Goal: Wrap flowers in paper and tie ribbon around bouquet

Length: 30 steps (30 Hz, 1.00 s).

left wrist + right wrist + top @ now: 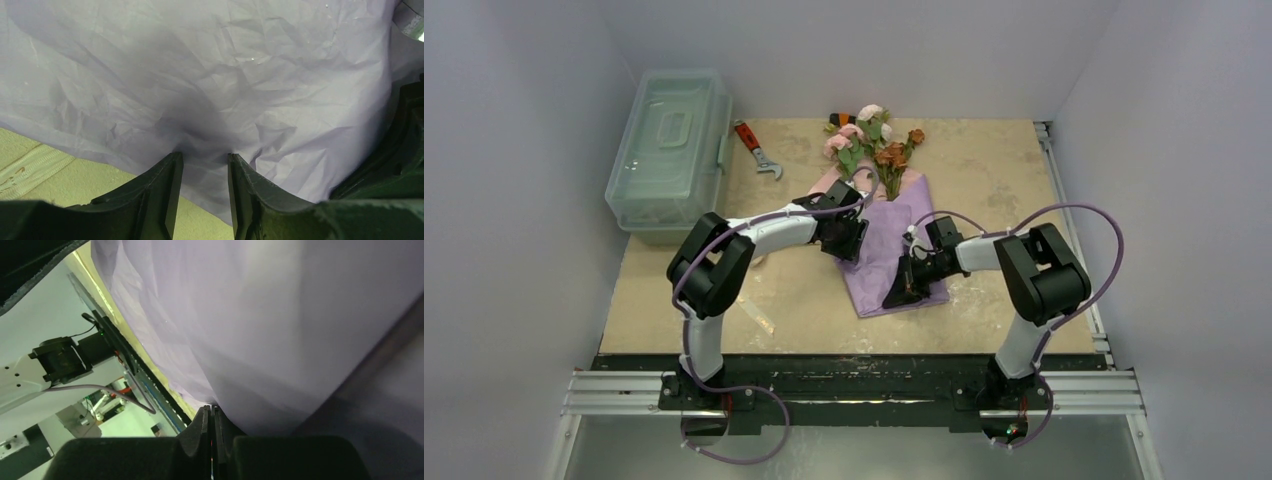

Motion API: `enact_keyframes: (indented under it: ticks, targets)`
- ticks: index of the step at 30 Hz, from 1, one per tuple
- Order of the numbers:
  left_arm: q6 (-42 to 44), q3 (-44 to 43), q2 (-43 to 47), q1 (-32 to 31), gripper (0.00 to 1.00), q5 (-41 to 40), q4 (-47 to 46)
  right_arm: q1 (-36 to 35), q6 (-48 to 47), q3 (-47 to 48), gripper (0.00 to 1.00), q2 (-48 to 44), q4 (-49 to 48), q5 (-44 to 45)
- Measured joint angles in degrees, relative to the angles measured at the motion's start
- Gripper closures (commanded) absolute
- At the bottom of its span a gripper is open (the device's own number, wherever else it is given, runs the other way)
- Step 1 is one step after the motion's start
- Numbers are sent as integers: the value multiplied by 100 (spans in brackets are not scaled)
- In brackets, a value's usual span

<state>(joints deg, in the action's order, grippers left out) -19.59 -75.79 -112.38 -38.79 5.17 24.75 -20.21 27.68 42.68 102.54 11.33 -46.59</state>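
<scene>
Surface: beige table (1004, 200) boxed in by plain white walls, both arm bases at its 6 o'clock edge.
Place: bouquet (879, 195) lies flat near the middle of the table, a little toward 12 o'clock.
Long axis: runs 12 to 6 o'clock, with the flowers (871, 140) pointing to 12 and the narrow end of the paper (886, 240) to 6.
Blooms: pink, white and orange-brown heads stick out past the paper's far end.
Wrap: lilac, crinkled, narrowing toward 6 o'clock.
Left arm: left gripper (205, 156) sits on the paper's 9 o'clock side, fingers apart, tips down on the sheet.
Right arm: right gripper (210, 410) is at the paper's 5 o'clock corner, fingers pressed together on its edge.
Far corner: clear greenish toolbox (669, 150), lid down, at 10 o'clock, well apart from the bouquet.
Beside it: red-handled wrench (757, 150), between toolbox and blooms, touching neither.
In the way: both arms reach over the paper and hide parts of it from overhead.
</scene>
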Motion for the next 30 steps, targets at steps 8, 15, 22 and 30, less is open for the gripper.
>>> enact_keyframes:
  ticks: [8, 15, 22, 30]
  targets:
    - [245, -46, 9, -33, 57, -83, 81, -87, 28, -264, 100, -680, 61, 262]
    - [426, -249, 66, -72, 48, -315, 498, -125, -28, 162, 66, -2339, 966, 678]
    - [409, -732, 356, -157, 48, -396, 833, 74, 278, 1119, 26, -2728, 1733, 2684]
    - [205, -1154, 363, -741, 51, -293, 942, 474, 245, 1687, 5, -2669, 2538, 4719]
